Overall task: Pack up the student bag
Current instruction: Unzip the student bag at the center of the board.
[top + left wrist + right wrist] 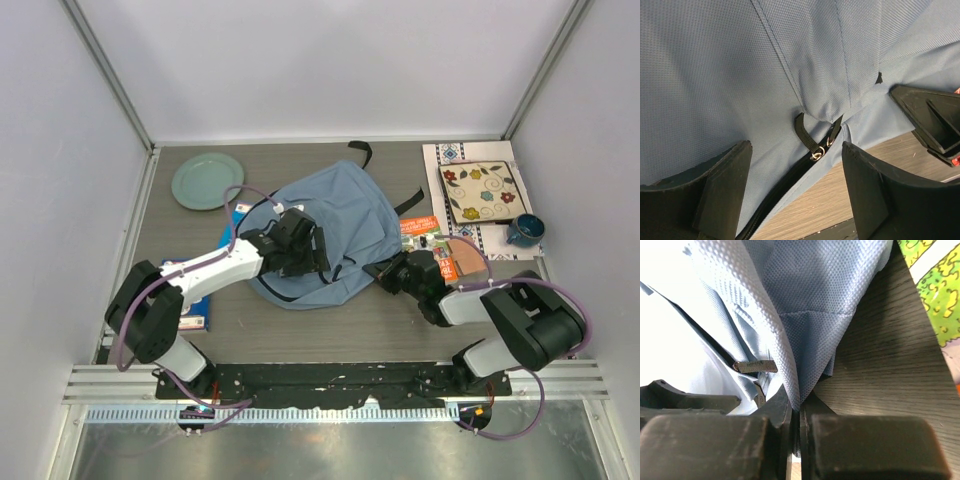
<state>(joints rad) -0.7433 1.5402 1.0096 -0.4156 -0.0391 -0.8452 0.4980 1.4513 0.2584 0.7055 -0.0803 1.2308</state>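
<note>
The student bag (345, 215), soft light-blue fabric with black straps, lies mid-table. My left gripper (316, 257) hovers over its near left side. In the left wrist view the left gripper (796, 192) is open, its fingers (725, 185) on either side of the dark zipper (785, 187) and its two ringed zipper pulls (818, 153), holding nothing. My right gripper (386, 276) is at the bag's near right edge. The right wrist view shows the right gripper (799, 407) shut on a fold of the bag's fabric (805, 330), with a webbing pull tab (756, 366) just left of it.
A green plate (207, 181) sits at the back left. A blue book (192, 305) lies under the left arm. An orange and green booklet (432, 243) lies right of the bag. A floral square plate (482, 192) and a blue mug (524, 230) rest on a placemat (448, 155).
</note>
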